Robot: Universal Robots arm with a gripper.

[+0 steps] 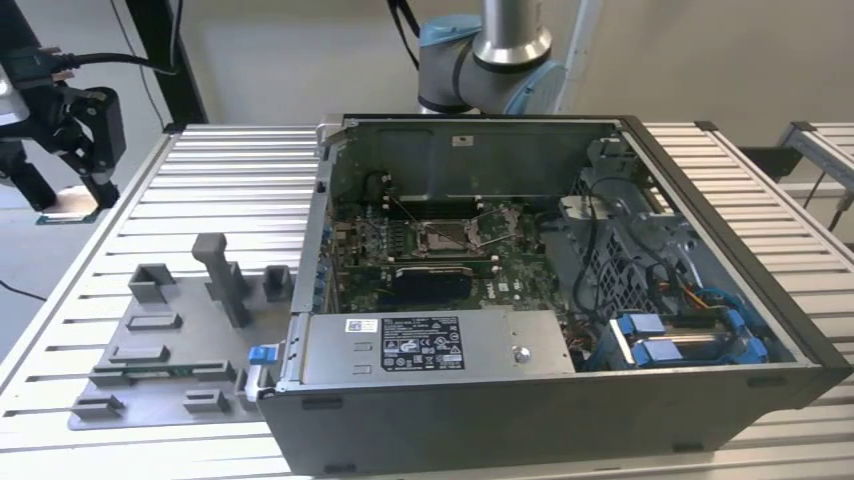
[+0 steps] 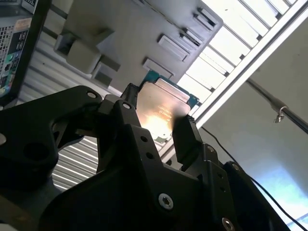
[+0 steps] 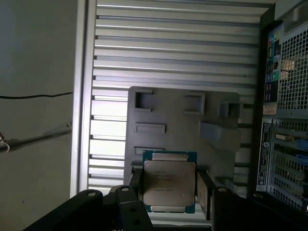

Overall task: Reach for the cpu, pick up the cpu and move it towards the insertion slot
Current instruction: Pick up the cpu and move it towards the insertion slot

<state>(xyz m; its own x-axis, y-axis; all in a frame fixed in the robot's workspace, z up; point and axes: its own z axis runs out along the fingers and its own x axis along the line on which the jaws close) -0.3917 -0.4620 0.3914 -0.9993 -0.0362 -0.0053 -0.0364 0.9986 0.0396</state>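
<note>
Cpu (image 3: 169, 180) sits clamped between the gripper's (image 3: 171, 192) 2 fingers (image 3: 204, 192) at the exterior view's far left, well apart from the slot (image 1: 445, 237) inside the open case (image 1: 534, 420)

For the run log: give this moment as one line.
gripper: shut on thin silvery square cpu | cpu: aloft, far from metal-framed square insertion slot
</note>
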